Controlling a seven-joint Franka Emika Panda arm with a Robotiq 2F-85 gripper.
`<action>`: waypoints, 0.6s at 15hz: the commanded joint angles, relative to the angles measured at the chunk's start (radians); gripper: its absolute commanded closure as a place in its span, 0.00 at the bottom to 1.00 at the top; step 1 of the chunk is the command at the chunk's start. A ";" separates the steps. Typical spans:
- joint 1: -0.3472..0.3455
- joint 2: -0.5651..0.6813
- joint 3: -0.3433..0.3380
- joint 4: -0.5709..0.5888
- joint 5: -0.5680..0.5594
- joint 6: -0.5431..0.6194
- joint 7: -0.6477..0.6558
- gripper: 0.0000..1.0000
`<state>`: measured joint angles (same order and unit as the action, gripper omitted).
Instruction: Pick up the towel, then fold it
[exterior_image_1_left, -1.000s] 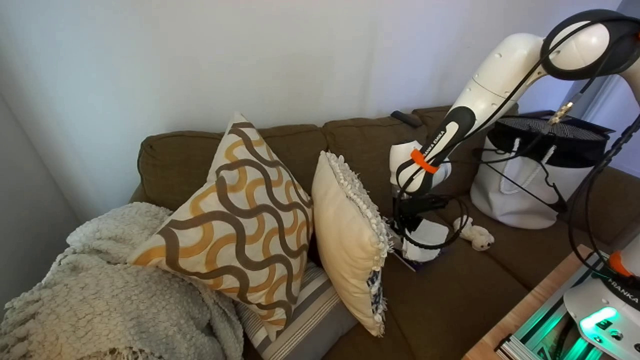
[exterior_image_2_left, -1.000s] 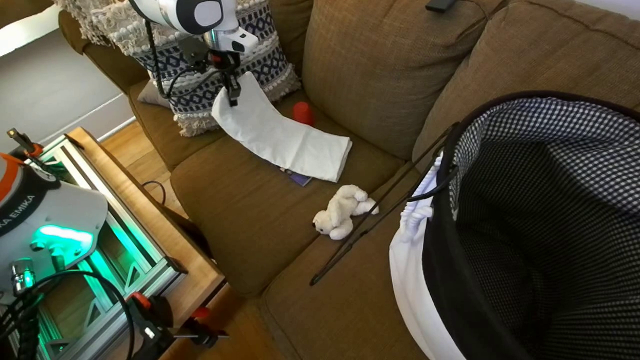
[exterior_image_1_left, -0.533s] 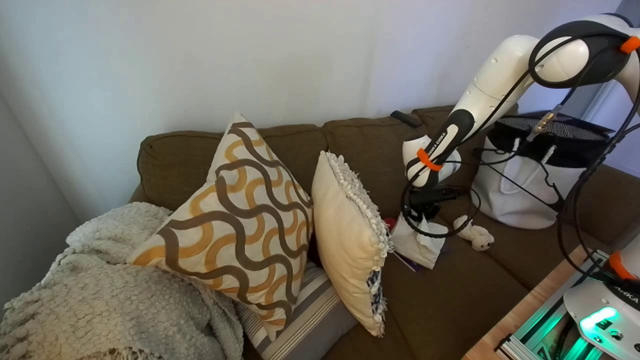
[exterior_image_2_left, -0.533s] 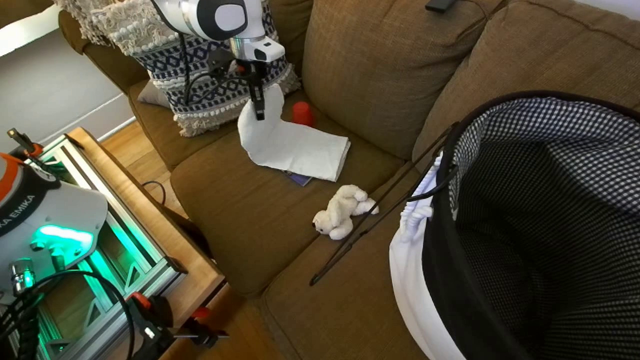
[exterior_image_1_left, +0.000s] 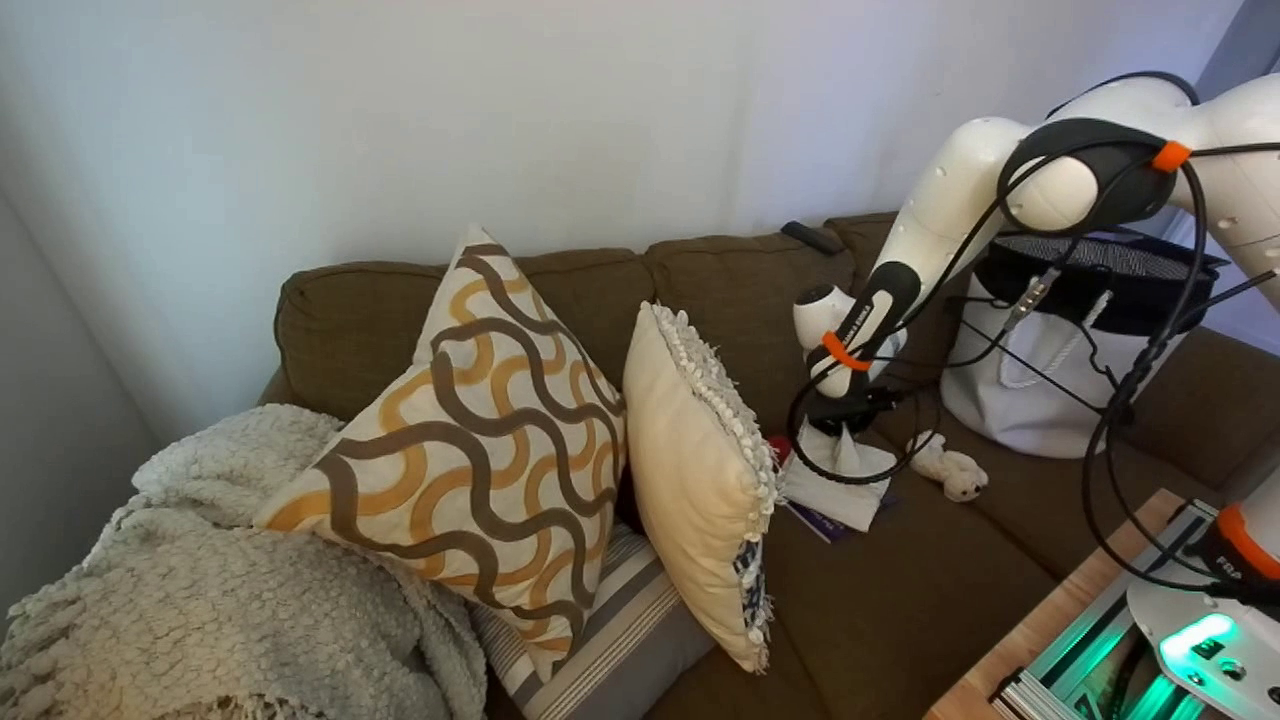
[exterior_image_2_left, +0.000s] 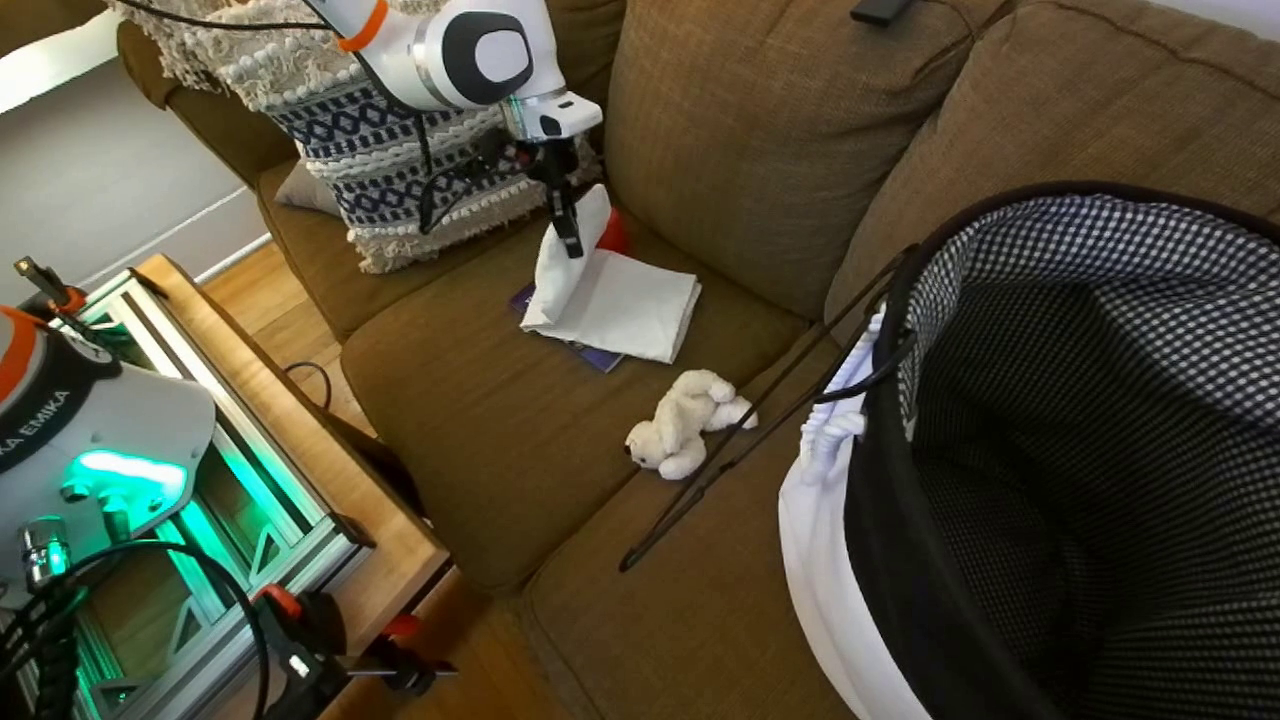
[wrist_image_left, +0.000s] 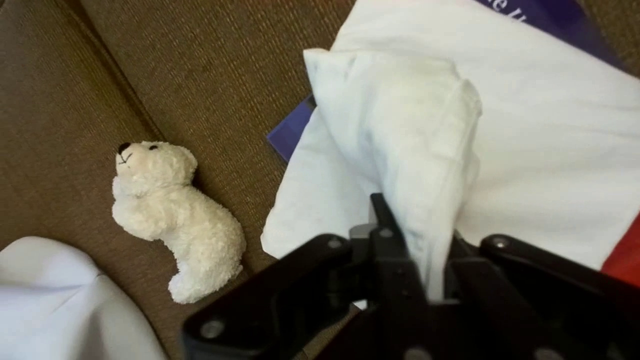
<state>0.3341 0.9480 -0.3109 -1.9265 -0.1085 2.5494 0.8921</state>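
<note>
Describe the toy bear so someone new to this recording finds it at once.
Start with the brown sofa and find the big white-sided bag standing on it. Between that bag and the white towel lies the bear, small, cream and fuzzy. The towel is plain cloth; the bear has a face, its black nose visible in the wrist view.

In an exterior view it's the towel (exterior_image_2_left: 645, 305) over the book (exterior_image_2_left: 600, 358) on the sofa (exterior_image_2_left: 450, 430), its left end up in the gripper (exterior_image_2_left: 572, 248), cup-like object (exterior_image_2_left: 614, 236) just behind, toy bear (exterior_image_2_left: 680, 425) nearer and right, basket (exterior_image_2_left: 815, 540) out wide right, pillow (exterior_image_2_left: 350, 130) far left, table (exterior_image_2_left: 395, 545) near left.
</note>
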 joint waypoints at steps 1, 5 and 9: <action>0.087 0.126 -0.073 0.115 -0.053 -0.020 0.157 0.99; 0.102 0.192 -0.112 0.179 -0.082 -0.058 0.262 0.99; 0.064 0.211 -0.108 0.200 -0.098 -0.142 0.282 0.99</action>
<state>0.4254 1.1286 -0.4197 -1.7607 -0.1787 2.4596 1.1412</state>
